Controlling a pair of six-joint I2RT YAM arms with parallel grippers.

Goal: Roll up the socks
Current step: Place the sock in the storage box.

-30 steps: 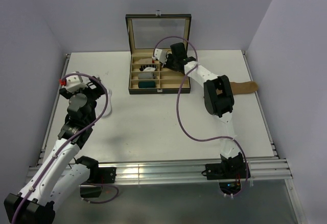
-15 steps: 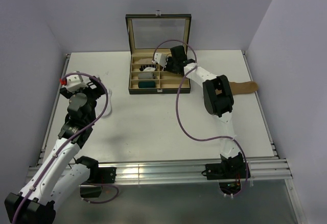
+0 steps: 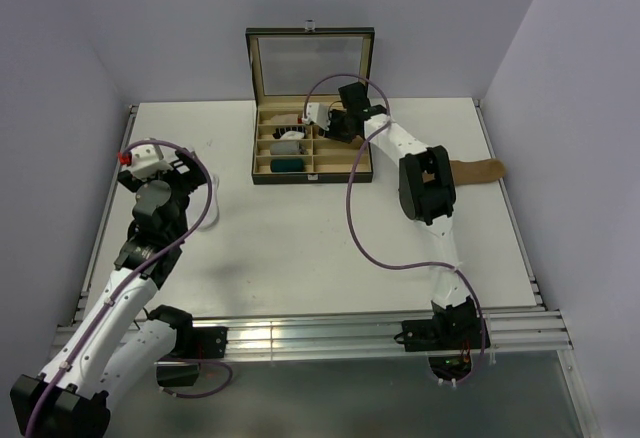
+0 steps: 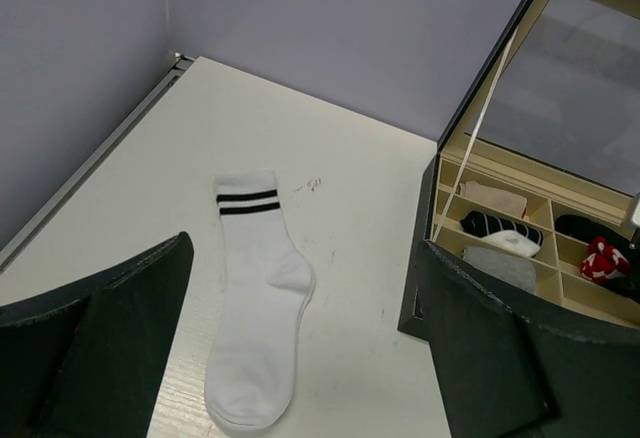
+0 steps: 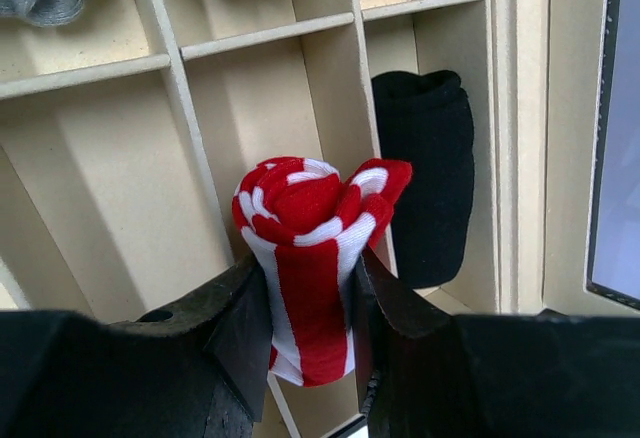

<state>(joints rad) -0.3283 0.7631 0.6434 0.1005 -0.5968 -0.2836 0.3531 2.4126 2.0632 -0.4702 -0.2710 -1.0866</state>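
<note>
While the right gripper (image 5: 305,303) hangs over the far right of the compartment box (image 3: 300,179), we find its jaws pinching the rolled red-and-white striped sock (image 5: 312,220), just beside a black rolled bundle (image 5: 425,183). The left gripper (image 4: 300,358) stands spread wide above the white sock (image 4: 255,328) with two dark cuff stripes, which lies flat on the table (image 4: 360,218) left of the box. The tan sock (image 3: 478,171) lies at the table's right edge. A faint table mark (image 4: 314,185) is too small to read.
</note>
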